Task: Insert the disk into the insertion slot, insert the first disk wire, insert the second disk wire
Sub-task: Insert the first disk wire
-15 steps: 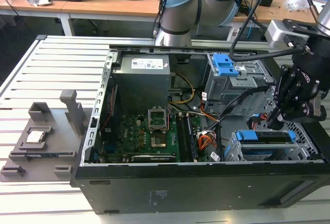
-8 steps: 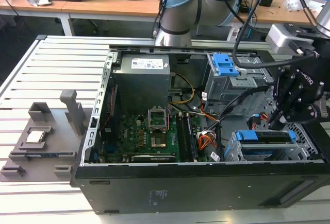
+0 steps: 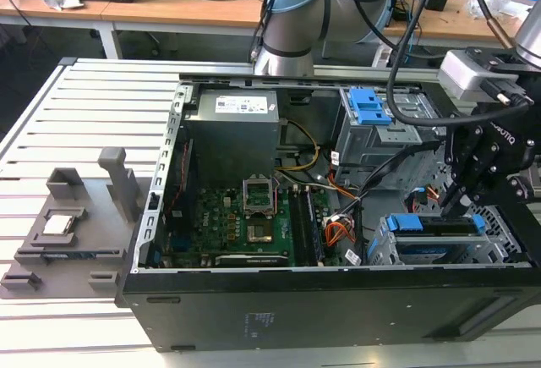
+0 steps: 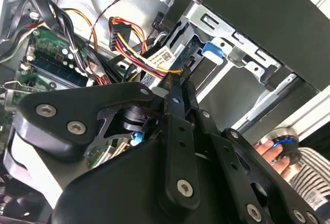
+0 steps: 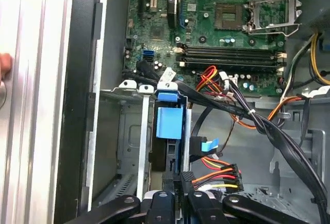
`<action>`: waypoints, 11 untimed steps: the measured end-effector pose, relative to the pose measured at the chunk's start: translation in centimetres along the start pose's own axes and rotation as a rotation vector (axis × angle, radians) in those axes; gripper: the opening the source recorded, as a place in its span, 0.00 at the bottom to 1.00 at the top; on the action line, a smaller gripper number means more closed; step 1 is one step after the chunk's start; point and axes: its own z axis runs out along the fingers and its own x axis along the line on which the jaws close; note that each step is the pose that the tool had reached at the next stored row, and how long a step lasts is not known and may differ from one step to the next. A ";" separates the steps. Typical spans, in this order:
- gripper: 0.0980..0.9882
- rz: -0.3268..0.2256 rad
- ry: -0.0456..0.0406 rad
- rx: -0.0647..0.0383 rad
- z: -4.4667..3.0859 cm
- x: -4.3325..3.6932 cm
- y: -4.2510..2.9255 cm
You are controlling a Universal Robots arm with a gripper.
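The disk (image 3: 435,231) lies in the insertion slot (image 3: 385,248), a silver perforated bay at the case's front corner on the exterior view's right. Its blue bracket (image 5: 169,123) sticks out of the slot's mouth (image 5: 129,131) in the first wrist view, and a blue tab (image 4: 211,49) shows in the second. My gripper (image 3: 454,205) is closed on the disk, with the disk's edge between its black fingers (image 5: 172,190). Loose beside the slot lie a black connector on red, yellow and orange wires (image 5: 219,175) and a blue-ended flat connector (image 5: 206,144). The fingertips (image 4: 175,95) point down at the disk.
A taller grey cage with a blue latch (image 3: 368,106) stands behind the slot. The motherboard (image 3: 245,224) and power supply (image 3: 232,127) take up the case's left half. Black cables (image 5: 268,126) cross above the bay. A grey fixture (image 3: 68,224) sits on the slatted table. A person's hand (image 4: 270,149) rests outside the case.
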 end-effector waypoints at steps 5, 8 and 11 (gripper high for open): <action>0.07 0.024 -0.0016 -0.002 0.13 0.01 -0.40; 0.07 0.052 -0.0030 -0.004 0.20 0.04 -0.41; 0.07 0.082 -0.0033 -0.006 0.26 0.04 -0.49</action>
